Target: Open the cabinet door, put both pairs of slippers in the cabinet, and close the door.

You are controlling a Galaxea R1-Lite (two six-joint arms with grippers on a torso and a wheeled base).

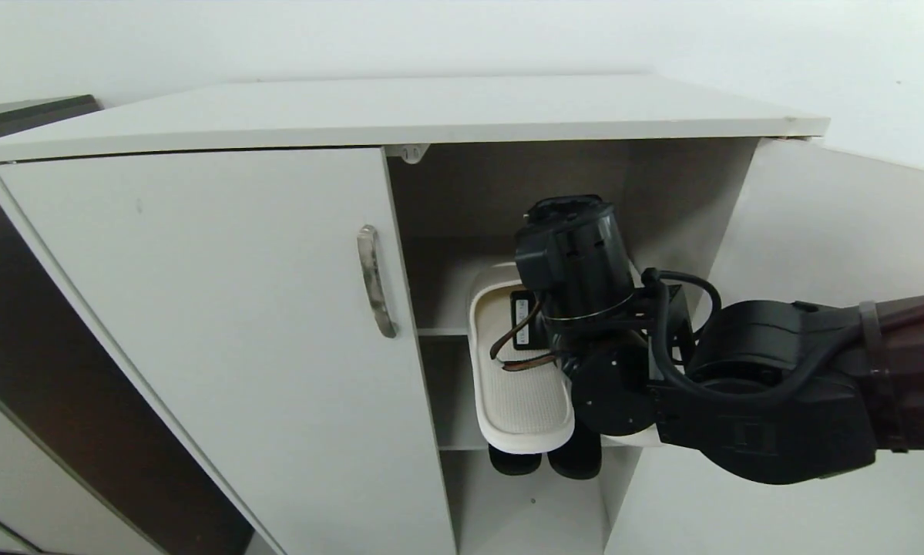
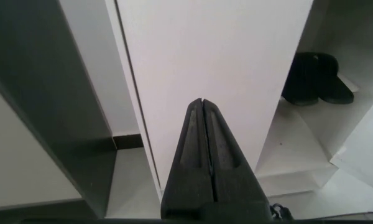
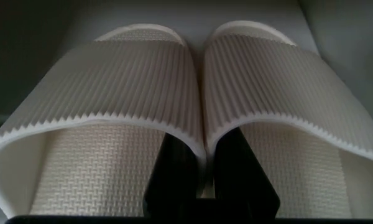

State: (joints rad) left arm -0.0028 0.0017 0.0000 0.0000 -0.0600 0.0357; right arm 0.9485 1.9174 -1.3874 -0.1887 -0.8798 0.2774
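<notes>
My right gripper (image 3: 205,190) is shut on a pair of white ribbed slippers (image 3: 193,93), its fingers clamped on the two inner edges under the straps. In the head view the white slippers (image 1: 519,385) sit in the open right half of the white cabinet (image 1: 400,108), at middle-shelf height; whether they rest on a shelf I cannot tell. A pair of black slippers (image 1: 546,461) lies on the shelf just below them, also seen as black slippers (image 2: 317,78). My left gripper (image 2: 202,107) is shut and empty, low in front of the closed left door (image 2: 211,56).
The cabinet's left door (image 1: 199,308) is closed, with a metal handle (image 1: 375,281) at its right edge. Its right door (image 1: 816,247) stands swung open to the right, behind my right arm. A dark panel (image 1: 38,324) stands to the cabinet's left.
</notes>
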